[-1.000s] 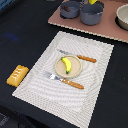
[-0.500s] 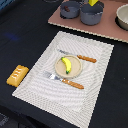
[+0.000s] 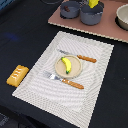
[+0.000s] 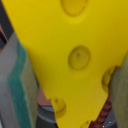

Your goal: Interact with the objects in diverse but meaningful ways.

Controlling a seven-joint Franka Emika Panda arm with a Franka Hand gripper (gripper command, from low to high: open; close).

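In the wrist view a yellow holed cheese wedge (image 4: pixel 75 55) fills the picture, clamped between my gripper (image 4: pixel 67 100)'s two fingers (image 4: pixel 15 85). In the exterior view the cheese (image 3: pixel 93 3) shows at the top edge, just above a grey pot (image 3: pixel 91 13); the gripper itself is cut off there. A second grey pot (image 3: pixel 70 9) stands beside it. A yellow banana (image 3: pixel 66 64) lies on the round tan plate (image 3: pixel 75 70). An orange ridged bread slab (image 3: pixel 17 75) lies on the dark table at the exterior view's left. The sausage is out of view.
A striped placemat (image 3: pixel 55 92) holds the plate, with an orange-handled fork (image 3: pixel 66 81) and knife (image 3: pixel 80 57) on either side. The pots stand on a pinkish board (image 3: pixel 100 29) at the back, with a pale bowl (image 3: pixel 122 17) at its right.
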